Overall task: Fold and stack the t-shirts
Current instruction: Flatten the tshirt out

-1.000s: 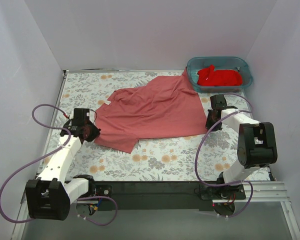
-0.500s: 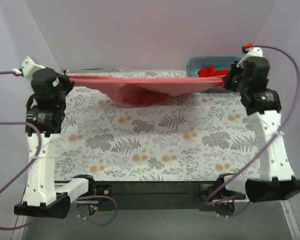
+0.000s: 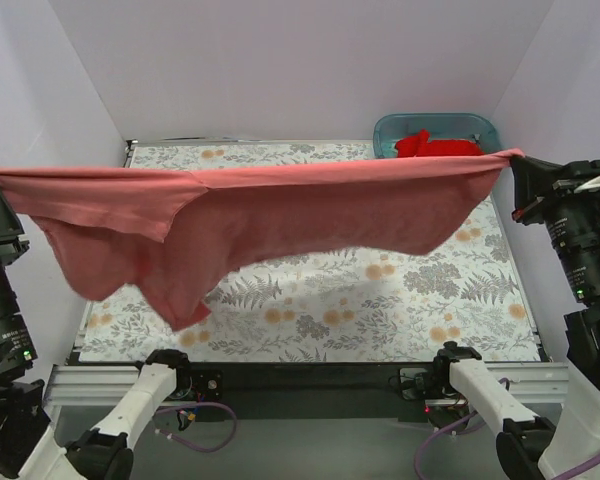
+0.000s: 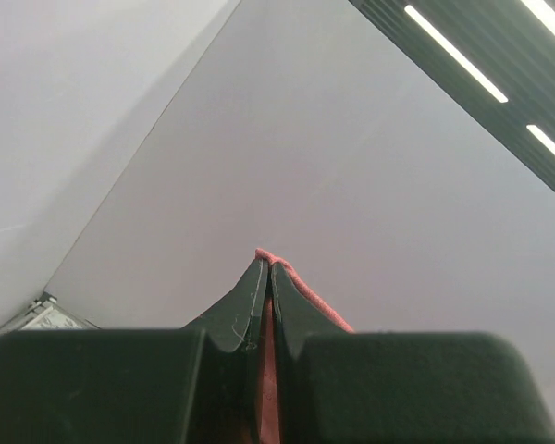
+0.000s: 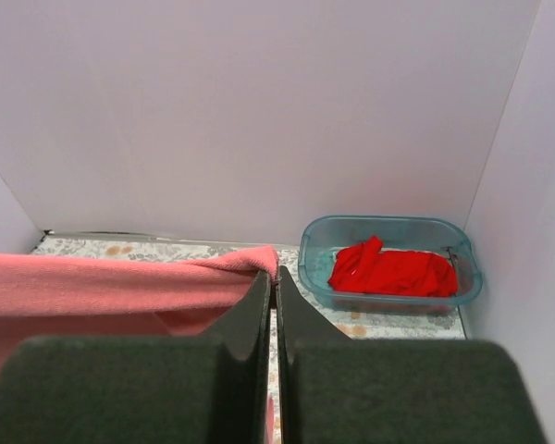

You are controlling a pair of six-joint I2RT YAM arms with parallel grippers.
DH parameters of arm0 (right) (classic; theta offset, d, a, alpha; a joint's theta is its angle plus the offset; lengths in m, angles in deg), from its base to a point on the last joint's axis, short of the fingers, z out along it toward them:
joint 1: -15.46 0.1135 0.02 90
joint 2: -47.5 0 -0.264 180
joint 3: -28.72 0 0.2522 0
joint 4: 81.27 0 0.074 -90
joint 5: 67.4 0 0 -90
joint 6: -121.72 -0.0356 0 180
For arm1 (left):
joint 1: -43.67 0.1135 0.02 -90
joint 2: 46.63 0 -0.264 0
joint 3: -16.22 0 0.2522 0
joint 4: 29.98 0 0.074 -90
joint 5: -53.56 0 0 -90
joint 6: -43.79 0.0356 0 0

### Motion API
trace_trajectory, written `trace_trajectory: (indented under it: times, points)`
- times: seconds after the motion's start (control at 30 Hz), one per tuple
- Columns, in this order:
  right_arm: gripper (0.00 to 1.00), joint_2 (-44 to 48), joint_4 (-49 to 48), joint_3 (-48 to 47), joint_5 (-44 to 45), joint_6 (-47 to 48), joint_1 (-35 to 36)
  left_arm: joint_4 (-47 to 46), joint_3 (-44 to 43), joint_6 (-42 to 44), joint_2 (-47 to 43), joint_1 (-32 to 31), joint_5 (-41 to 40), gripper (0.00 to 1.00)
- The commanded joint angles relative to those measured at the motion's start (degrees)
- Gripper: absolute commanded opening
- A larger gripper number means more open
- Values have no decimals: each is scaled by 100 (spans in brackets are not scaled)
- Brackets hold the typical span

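Risks, as judged: the salmon shirt (image 3: 280,215) is hanging stretched between two pinches high over the table (image 3: 380,320), so each hold is carrying weight on a thin edge of cloth. The left gripper (image 4: 266,266) is showing only a sliver of hem past its tips, which are pressed together on it. A tug or wider spreading could be pulling that hem free and dropping one side in a heap. The right gripper (image 5: 271,276) is clamping a rolled corner, fingers together on it, seemingly a fuller bite. Uneven lowering is a second hazard: the left half is drooping much lower than the right and would likely be landing first, bunching under itself. The right end is hanging near the tub (image 3: 485,125) at the far right corner, so a swing that way could be snagging the rim or draping over the red shirt (image 3: 438,150) lying crumpled inside. Condition: the salmon shirt is spanning nearly the whole width of the scene, its top edge taut and almost level. The body is sagging below in a curved belly, and one flap on the left is hanging lowest, apparently clear of the floral surface. The cloth is looking soft, matte, lightly creased and unfolded, with no fold or stack yet made.
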State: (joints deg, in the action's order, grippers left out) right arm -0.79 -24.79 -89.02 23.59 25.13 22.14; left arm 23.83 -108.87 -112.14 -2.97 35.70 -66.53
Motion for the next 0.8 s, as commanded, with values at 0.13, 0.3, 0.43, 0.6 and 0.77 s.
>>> trace_trajectory:
  times: [0.13,0.3,0.43,0.6,0.77]
  points:
    - [1,-1102,44,-429,314,413,9,-498,-232,942,1547,-91,-411,0]
    - [1,-2043,-447,34,129,422,9,-1068,268,942,2716,-82,-59,0]
    - [1,-2501,-1916,1820,138,360,0,-1905,1737,757,3641,-65,152,0]
    - [1,-3361,-3356,3137,269,386,-8,-2474,2667,389,4920,155,626,0]
    - [1,-4502,-4499,3446,648,597,-26,-2739,2547,248,6039,225,1240,0]
